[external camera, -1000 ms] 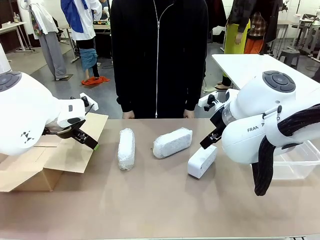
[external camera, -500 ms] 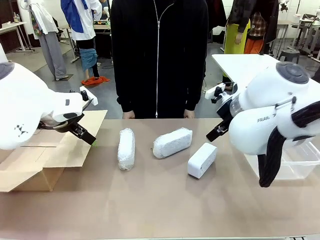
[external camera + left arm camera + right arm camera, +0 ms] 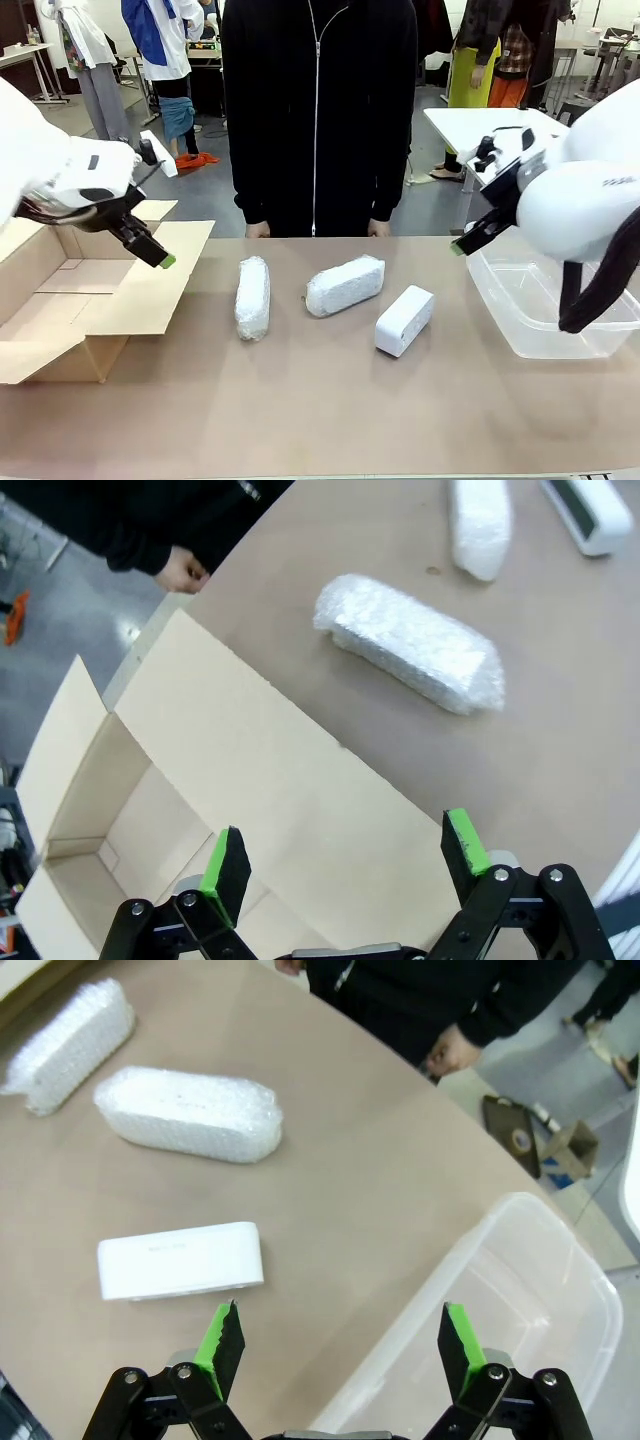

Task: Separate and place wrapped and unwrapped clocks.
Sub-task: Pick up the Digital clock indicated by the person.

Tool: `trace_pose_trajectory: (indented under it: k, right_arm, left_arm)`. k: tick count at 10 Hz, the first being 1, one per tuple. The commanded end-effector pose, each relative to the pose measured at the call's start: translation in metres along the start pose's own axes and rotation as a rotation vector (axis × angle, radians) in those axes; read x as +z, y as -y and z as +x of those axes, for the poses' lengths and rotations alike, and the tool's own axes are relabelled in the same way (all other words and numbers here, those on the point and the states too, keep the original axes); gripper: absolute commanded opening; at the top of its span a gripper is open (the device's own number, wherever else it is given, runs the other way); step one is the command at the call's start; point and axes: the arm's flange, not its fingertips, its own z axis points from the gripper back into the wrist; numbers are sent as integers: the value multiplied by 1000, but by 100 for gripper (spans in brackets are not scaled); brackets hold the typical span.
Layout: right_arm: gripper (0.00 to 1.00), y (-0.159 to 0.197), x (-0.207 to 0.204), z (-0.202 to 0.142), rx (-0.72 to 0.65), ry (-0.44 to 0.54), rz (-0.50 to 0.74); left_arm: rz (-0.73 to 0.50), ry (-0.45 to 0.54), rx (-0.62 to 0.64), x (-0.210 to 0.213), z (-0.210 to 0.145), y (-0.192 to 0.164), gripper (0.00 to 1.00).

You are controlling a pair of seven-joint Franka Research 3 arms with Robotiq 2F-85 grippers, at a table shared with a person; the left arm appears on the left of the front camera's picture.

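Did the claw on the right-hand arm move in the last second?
Yes. The right gripper was beside the unwrapped clock; it has drawn back up and to the right, and is now at the clear tub's far left corner.

The left arm comes in from the left side with its wrist raised. The left claw (image 3: 160, 259) slants down toward the middle, its green-padded fingers (image 3: 221, 865) spread wide with nothing between them. The right arm bends in from the right side, and the right claw (image 3: 458, 246) angles down and leftward, its fingers (image 3: 455, 1345) likewise parted and empty.
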Motion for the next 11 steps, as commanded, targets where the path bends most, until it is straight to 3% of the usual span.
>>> trace_pose_trajectory:
  k: [1,4,6,9,11]
  right_arm:
    - [100,21,22,-19,61,73,97]
    - [100,69,51,-31,160,158,312]
    - [100,98,57,-41,234,204,397]
    - [100,129,48,-52,293,235,377]
    - [100,150,26,-62,320,261,360]
  left_arm:
    - [-28,33,-80,39,-56,35,100]
    - [-5,39,-158,88,-62,31,100]
    - [11,24,-154,115,-69,-2,100]
    - [-25,71,-170,137,-77,-43,100]
    - [-109,122,-247,139,-88,-75,100]
